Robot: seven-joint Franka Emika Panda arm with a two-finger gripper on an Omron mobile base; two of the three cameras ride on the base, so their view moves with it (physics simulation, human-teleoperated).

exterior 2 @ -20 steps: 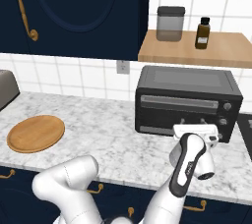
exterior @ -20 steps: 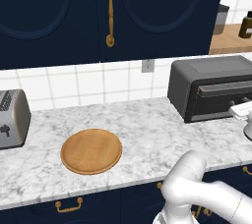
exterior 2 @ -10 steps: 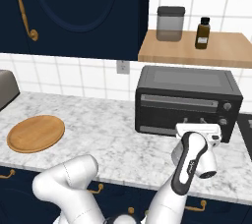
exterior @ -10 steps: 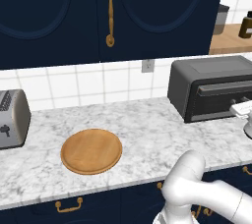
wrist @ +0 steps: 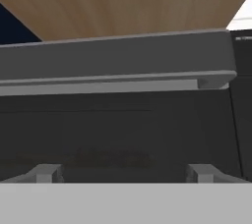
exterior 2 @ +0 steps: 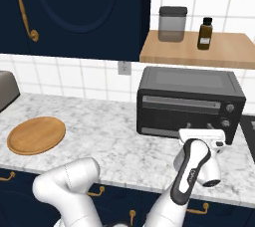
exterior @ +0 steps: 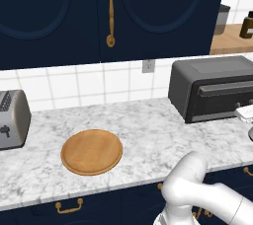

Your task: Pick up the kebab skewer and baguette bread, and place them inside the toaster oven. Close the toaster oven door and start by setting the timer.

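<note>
nearest us, our claw (exterior 2: 201, 128) hangs just in front of the toaster oven (exterior 2: 190, 101), its fingers spread wide and grasping nothing; in the hand view the two finger tips (wrist: 45, 173) rise at the bottom with the dark front of the toaster oven door (wrist: 118, 129) close before them and its horizontal bar handle (wrist: 115, 63) across the upper part. the door stands shut in both base views, so we judge that the step in hand is either opening it or, if the food is already inside, going on to the timer; we cannot tell which, since neither the kebab skewer nor the baguette bread can be made out and the window gives nothing away. to do an opening pull well, we should raise the claw level with the bar, keep it square to the door, close around the bar's middle, then follow the bottom hinge's arc down and outward, not straight back. for the timer we should shift to the knobs (exterior 2: 229, 107) at the oven's right edge instead. further left on the marble worktop (exterior: 148, 130) lies the round wooden plate (exterior: 92, 151), bare, and beyond it the silver toaster (exterior: 12, 119). on the wooden shelf (exterior 2: 199, 49) above the oven stand a grey canister (exterior 2: 172, 23) and a dark bottle (exterior 2: 204, 33).
</note>
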